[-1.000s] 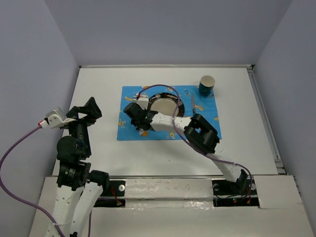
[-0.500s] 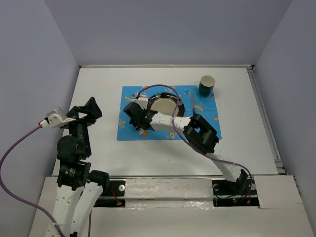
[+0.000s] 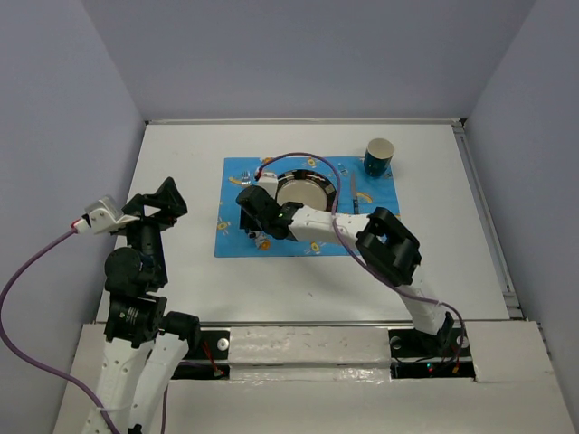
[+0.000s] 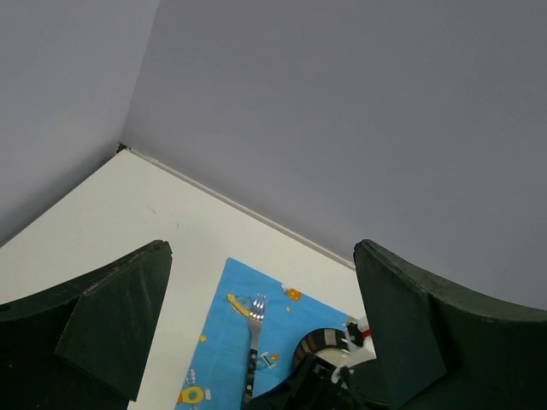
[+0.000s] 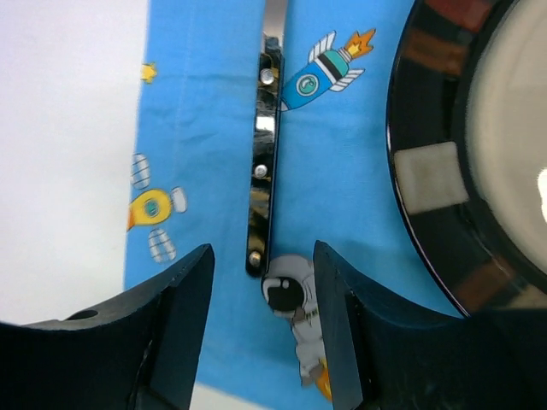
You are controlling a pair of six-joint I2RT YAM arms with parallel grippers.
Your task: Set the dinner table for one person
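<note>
Right gripper (image 5: 261,286) fingers stand apart and clamp nothing. Note the fork (image 5: 263,171): its black riveted handle lies flat on the blue rocket-print placemat (image 5: 205,128). The handle's near end sits just inside the gap, touching neither finger, and the rest runs straight ahead of the fingertips. Off the right-hand finger in the wrist view, you see the dark-rimmed plate (image 5: 410,102) on the same placemat. Beyond the plate from this gripper lie a knife (image 3: 354,192) and a teal cup (image 3: 378,155). Check the left gripper (image 4: 261,320): its fingers are spread wide with nothing between them. The white dinner table (image 3: 181,154) lies beneath both grippers.
</note>
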